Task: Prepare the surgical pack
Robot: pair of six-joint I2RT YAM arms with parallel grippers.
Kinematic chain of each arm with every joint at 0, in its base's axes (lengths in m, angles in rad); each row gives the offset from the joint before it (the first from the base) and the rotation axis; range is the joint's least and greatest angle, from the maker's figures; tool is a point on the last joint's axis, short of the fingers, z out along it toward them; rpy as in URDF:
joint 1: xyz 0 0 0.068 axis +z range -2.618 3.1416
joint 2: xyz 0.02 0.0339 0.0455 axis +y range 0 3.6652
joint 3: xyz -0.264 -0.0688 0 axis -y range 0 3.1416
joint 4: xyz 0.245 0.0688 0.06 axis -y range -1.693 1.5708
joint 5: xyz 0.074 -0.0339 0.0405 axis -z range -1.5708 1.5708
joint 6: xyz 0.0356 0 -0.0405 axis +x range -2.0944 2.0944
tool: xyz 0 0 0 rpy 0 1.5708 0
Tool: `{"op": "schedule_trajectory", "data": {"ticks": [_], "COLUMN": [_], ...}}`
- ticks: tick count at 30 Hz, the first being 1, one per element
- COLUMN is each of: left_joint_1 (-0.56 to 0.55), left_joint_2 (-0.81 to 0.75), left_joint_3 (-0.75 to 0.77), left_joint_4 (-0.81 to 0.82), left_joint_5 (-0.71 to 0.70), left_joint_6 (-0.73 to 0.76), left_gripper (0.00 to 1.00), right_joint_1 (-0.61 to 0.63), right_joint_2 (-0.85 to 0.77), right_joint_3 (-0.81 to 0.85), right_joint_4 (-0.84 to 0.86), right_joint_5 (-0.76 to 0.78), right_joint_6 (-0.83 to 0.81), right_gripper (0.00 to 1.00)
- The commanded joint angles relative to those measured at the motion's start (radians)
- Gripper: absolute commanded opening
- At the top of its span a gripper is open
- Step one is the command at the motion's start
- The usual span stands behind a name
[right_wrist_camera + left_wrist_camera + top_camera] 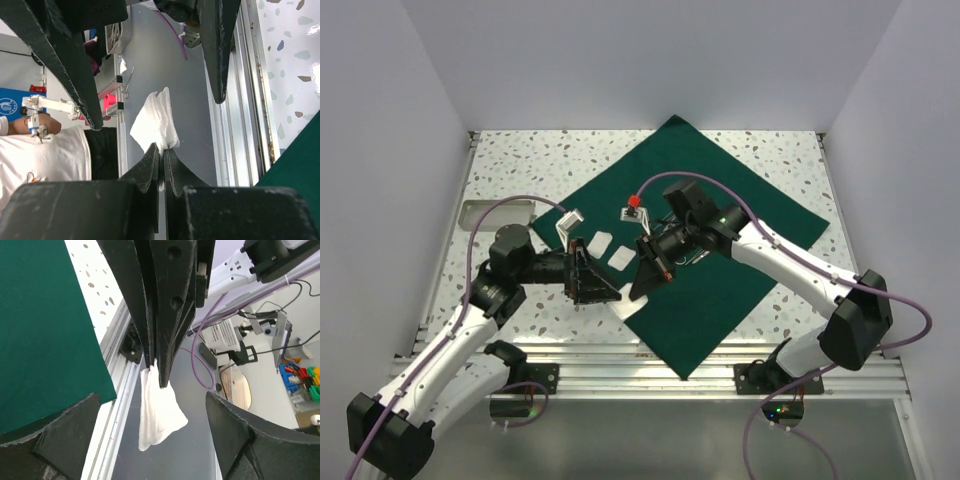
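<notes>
Pinching a white gauze square [160, 412] by its upper edge, the right gripper [157, 375] is clamped shut and holds it clear of the worktop [510, 170]. The left gripper [159, 111] faces it with fingers wide apart, and the gauze hangs between them. The green drape [740, 200] lies spread flat under both grippers — not yet folded. Two more gauze squares [600, 241] rest on it just beyond the left gripper. By this showing the pack is at an early stage — gauze placing is unfinished and all the folding remains.

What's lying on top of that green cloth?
Two white gauze squares lie on the green cloth. The right arm hides part of it, so anything beneath can't be seen.
</notes>
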Motion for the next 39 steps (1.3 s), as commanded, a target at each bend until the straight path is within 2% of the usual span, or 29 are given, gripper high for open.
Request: {"op": "schedule_trajectory", "data": {"ticks": [1, 7, 13, 14, 16, 21, 22, 25, 26, 27, 28, 29, 30, 31, 33, 34, 35, 36, 39], "left_joint_1": [-0.006, -0.005, -0.006, -0.006, -0.006, -0.006, -0.006, -0.005, -0.002, 0.013, 0.027, 0.043, 0.091, 0.125, 0.240, 0.301, 0.323, 0.340, 0.406], "left_joint_2": [0.008, 0.057, 0.093, 0.094, 0.097, 0.112, 0.120, 0.149, 0.166, 0.178, 0.191, 0.218, 0.230, 0.244, 0.280, 0.310, 0.332, 0.355, 0.450], "left_joint_3": [-0.010, 0.005, 0.020, 0.022, 0.026, 0.075, 0.088, 0.117, 0.134, 0.149, 0.176, 0.189, 0.206, 0.226, 0.246, 0.278, 0.302, 0.328, 0.396], "left_joint_4": [0.060, 0.060, 0.030, 0.030, 0.019, -0.117, -0.146, -0.213, -0.258, -0.294, -0.324, -0.376, -0.409, -0.432, -0.469, -0.505, -0.524, -0.544, -0.541], "left_joint_5": [0.067, 0.122, 0.151, 0.153, 0.147, 0.099, 0.064, -0.002, -0.025, -0.058, -0.112, -0.141, -0.181, -0.236, -0.282, -0.389, -0.446, -0.576, -0.745], "left_joint_6": [-0.007, 0.000, 0.027, 0.027, 0.036, 0.117, 0.139, 0.185, 0.222, 0.248, 0.274, 0.321, 0.348, 0.369, 0.415, 0.449, 0.466, 0.484, 0.530], "left_gripper": [0.90, 0.80, 0.63, 0.57, 0.51, 0.20, 0.00, 0.00, 0.00, 0.00, 0.00, 0.00, 0.00, 0.00, 0.00, 0.00, 0.00, 0.00, 0.00], "right_joint_1": [0.001, 0.003, 0.003, 0.004, 0.004, 0.003, 0.004, -0.006, -0.014, -0.026, -0.064, -0.089, -0.117, -0.176, -0.218, -0.235, -0.235, -0.237, -0.237], "right_joint_2": [0.017, 0.064, 0.101, 0.104, 0.112, 0.113, 0.113, 0.117, 0.118, 0.117, 0.110, 0.091, 0.075, 0.061, 0.032, 0.028, 0.025, 0.018, -0.015], "right_joint_3": [0.052, 0.112, 0.158, 0.164, 0.168, 0.176, 0.181, 0.199, 0.201, 0.205, 0.199, 0.176, 0.161, 0.142, 0.101, 0.099, 0.102, 0.101, 0.035], "right_joint_4": [-0.024, -0.104, -0.153, -0.158, -0.164, -0.185, -0.202, -0.233, -0.239, -0.256, -0.264, -0.268, -0.271, -0.271, -0.283, -0.322, -0.345, -0.366, -0.359], "right_joint_5": [-0.060, -0.055, -0.038, -0.037, -0.037, 0.019, 0.050, 0.234, 0.294, 0.401, 0.446, 0.492, 0.538, 0.588, 0.621, 0.642, 0.649, 0.653, 0.611], "right_joint_6": [0.000, -0.065, -0.109, -0.112, -0.118, -0.118, -0.109, -0.067, -0.047, -0.032, 0.006, 0.026, 0.048, 0.065, 0.059, 0.024, 0.001, -0.019, -0.012], "right_gripper": [0.00, 0.00, 0.00, 0.00, 0.00, 0.00, 0.07, 0.22, 0.36, 0.41, 0.47, 0.59, 0.62, 0.63, 0.63, 0.63, 0.63, 0.64, 0.64]}}
